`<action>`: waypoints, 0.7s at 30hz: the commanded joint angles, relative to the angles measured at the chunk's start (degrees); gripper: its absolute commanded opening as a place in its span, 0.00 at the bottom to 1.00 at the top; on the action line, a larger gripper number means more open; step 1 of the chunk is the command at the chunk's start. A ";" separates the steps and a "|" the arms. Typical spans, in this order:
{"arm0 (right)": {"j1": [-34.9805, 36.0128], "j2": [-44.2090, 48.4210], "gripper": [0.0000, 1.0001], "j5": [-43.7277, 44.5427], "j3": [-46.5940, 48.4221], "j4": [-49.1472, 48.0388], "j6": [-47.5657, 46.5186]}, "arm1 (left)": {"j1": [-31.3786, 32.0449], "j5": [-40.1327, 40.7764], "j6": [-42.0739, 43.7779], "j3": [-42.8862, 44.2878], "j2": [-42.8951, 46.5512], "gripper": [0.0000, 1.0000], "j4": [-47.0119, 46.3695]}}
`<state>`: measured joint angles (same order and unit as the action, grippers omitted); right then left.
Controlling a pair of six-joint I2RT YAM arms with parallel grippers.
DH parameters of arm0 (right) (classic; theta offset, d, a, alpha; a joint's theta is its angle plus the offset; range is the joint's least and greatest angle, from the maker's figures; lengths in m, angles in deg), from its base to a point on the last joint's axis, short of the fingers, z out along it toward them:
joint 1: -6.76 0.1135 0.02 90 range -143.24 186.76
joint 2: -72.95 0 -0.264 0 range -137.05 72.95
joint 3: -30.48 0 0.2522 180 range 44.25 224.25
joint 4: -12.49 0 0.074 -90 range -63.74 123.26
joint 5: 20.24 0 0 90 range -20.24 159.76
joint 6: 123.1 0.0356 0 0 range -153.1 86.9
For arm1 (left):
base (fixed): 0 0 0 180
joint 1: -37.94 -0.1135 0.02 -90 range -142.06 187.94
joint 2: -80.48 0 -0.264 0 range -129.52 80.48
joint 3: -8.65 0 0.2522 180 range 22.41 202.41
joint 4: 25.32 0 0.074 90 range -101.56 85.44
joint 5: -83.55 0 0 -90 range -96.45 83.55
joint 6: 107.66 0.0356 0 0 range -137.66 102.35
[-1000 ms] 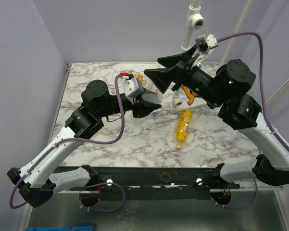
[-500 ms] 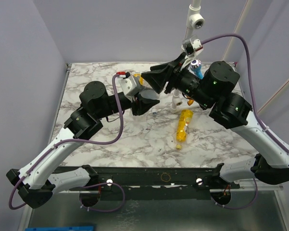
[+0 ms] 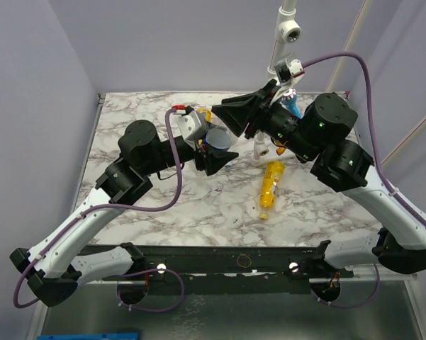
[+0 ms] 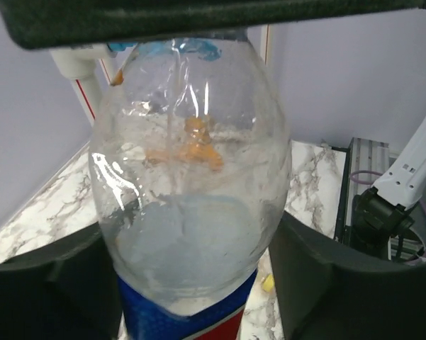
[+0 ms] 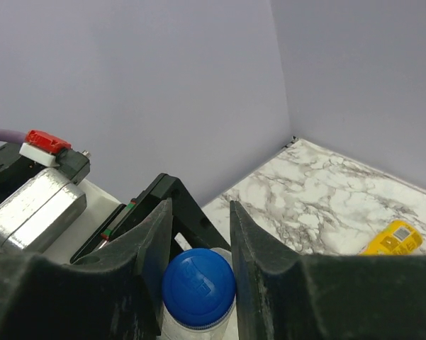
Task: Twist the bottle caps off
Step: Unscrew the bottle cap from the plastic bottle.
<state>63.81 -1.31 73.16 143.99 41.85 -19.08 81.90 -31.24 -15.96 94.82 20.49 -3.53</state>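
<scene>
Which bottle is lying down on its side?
The yellow-orange plastic bottle, flat on the marble table right of centre. The clear blue-labelled bottle is held up instead, with the right gripper pinching its blue cap.

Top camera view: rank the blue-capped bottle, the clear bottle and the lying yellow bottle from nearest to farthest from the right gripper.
1. blue-capped bottle: at the right gripper, with its cap between the jaws.
2. clear bottle: on the table just to the right, beneath the right arm.
3. yellow bottle: farthest, lying toward the near edge.
</scene>
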 commanded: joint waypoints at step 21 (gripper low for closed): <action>0.16 -0.60 0.01 -2.61 -0.45 -1.75 -0.87 | -0.17 -6.52 -5.10 7.76 -1.71 0.65 -2.94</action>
<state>63.75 -1.04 71.41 143.81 39.60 -19.52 81.55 -35.59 -19.87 99.52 18.44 -3.40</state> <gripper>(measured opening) 0.357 0.619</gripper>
